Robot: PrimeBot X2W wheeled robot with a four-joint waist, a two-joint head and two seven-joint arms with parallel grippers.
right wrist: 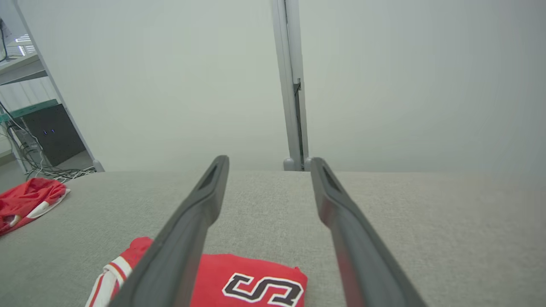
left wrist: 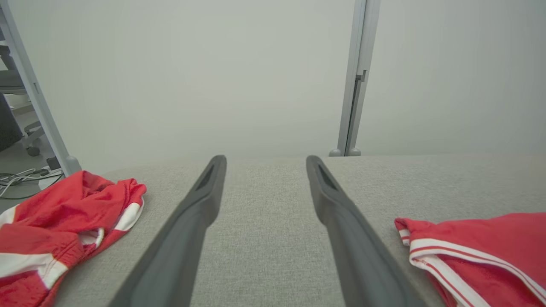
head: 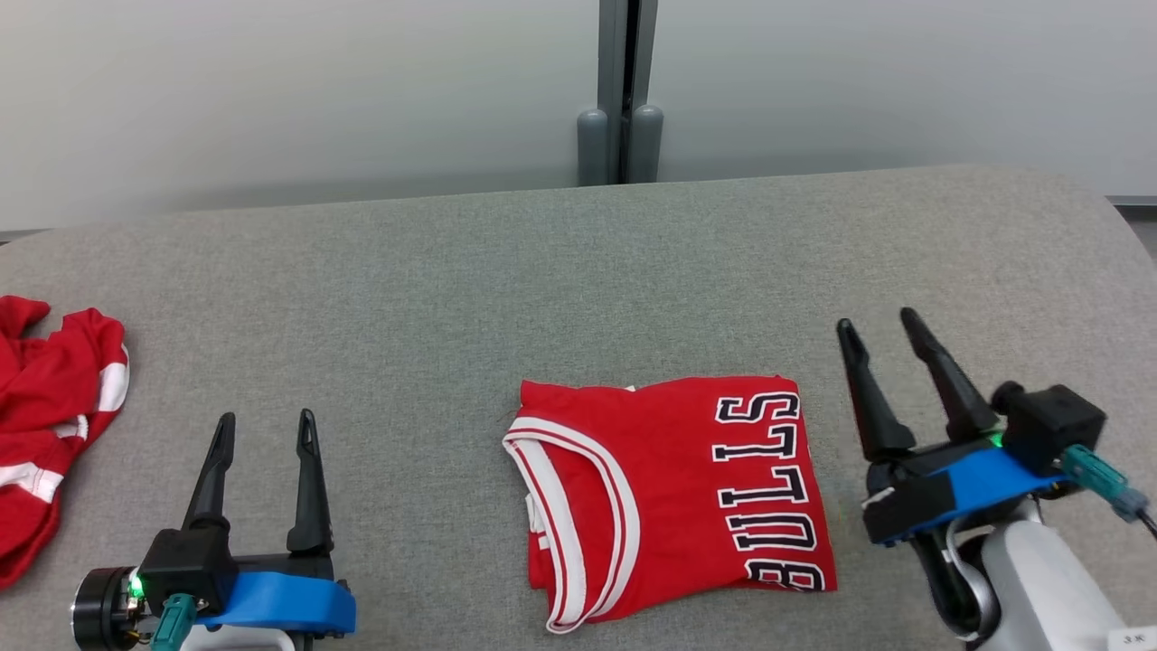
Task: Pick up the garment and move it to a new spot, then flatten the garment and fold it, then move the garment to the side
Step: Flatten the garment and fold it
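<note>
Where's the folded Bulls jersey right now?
In the head view the folded jersey lies flat on the grey surface, front centre, between the left gripper and the right gripper, closer to the right one.

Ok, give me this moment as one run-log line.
stage: fold done, side move pending | folded jersey: flat on grey surface | left pincer: open, empty | right pincer: open, empty | crumpled red garment: far left

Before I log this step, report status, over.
Left end effector, right end effector: open, empty. Folded red Bulls jersey flat on grey fabric table. Crumpled red-and-white garment far left.
</note>
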